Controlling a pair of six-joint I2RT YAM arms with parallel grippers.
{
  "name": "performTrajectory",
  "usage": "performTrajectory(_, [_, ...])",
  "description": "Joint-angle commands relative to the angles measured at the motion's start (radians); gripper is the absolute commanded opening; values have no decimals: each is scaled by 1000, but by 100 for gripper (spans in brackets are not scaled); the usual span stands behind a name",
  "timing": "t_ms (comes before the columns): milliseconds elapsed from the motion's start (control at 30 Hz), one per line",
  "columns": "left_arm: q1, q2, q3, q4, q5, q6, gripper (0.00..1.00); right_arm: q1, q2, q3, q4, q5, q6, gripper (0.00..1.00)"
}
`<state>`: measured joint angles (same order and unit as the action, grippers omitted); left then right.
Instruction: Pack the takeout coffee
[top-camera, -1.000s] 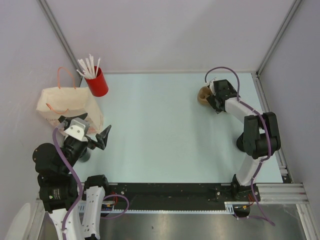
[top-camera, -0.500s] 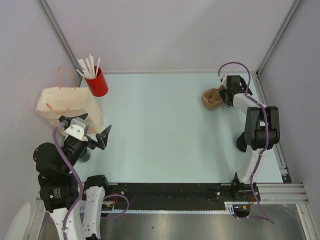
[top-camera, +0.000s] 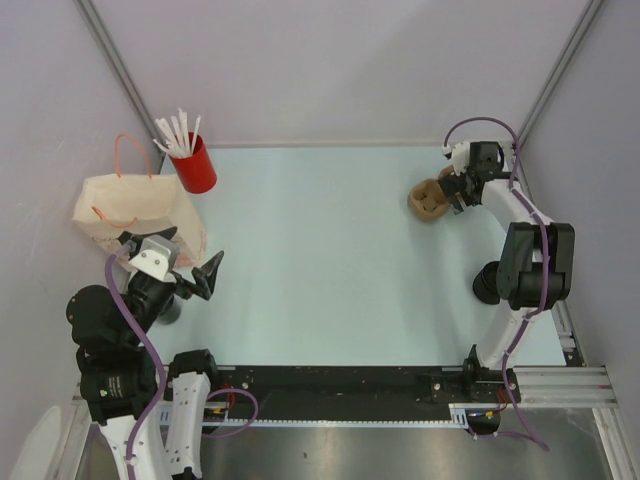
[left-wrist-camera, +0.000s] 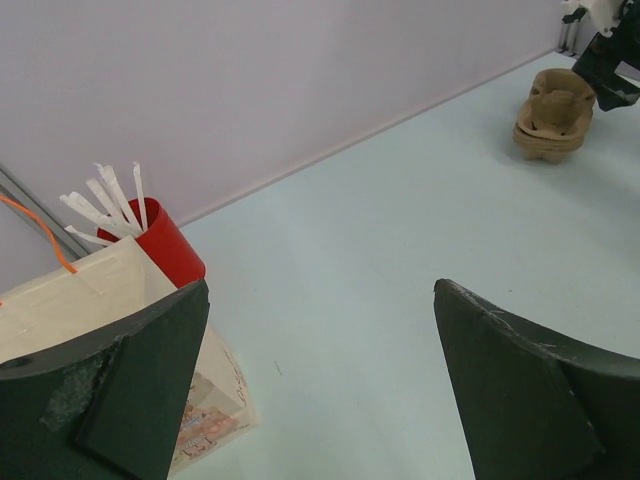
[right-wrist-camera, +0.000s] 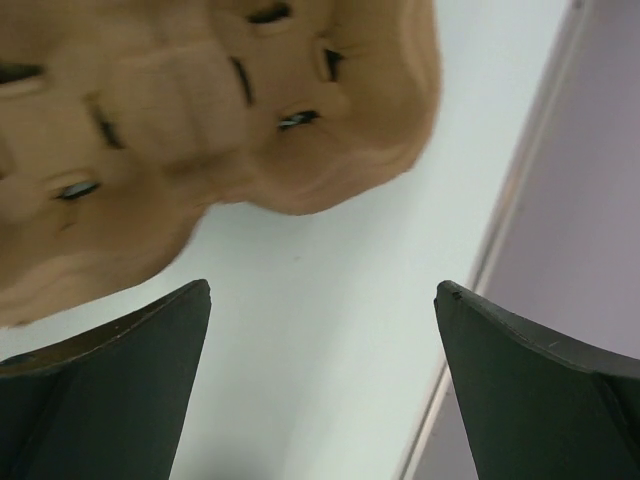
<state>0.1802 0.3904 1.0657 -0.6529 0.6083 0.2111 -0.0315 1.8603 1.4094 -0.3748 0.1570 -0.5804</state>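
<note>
A dark round thing (top-camera: 487, 283) sits on the table by the right arm's elbow, half hidden; I cannot tell whether it is the takeout coffee. Another dark round piece (top-camera: 170, 312) peeks out under the left arm. My left gripper (top-camera: 175, 255) (left-wrist-camera: 322, 290) hangs open and empty beside the paper bag (top-camera: 125, 205) (left-wrist-camera: 90, 300). My right gripper (top-camera: 455, 188) (right-wrist-camera: 325, 290) is open and empty at the far right, just right of a brown pulp cup carrier (top-camera: 428, 200) (right-wrist-camera: 200, 100), not touching it.
A red cup of white straws (top-camera: 197, 165) (left-wrist-camera: 165, 250) stands behind the bag. The cup carrier (left-wrist-camera: 555, 115) lies near the back right corner. The enclosure's wall and metal rail (right-wrist-camera: 510, 210) run close by the right gripper.
The right gripper has drawn back from over the carrier toward the right wall, and the carrier has shifted a little to the right. The left arm has not moved.
</note>
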Motion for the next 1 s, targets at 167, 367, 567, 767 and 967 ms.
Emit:
performTrajectory(167, [13,-7,-6,33,28,-16,100,83,-89,62,-113,-264,54,100])
performTrajectory(367, [18,-16,-15,33,34,-16,100,96,16,158,-108,-297,136,95])
performTrajectory(567, [19,-13,-21,36,45,-16,99,74,79,255,-118,-298,143,94])
performTrajectory(767, [25,-7,-23,38,59,-16,99,64,131,298,-147,-287,111,93])
performTrajectory(967, [31,-5,-29,41,65,-18,99,64,165,261,-118,-237,79,88])
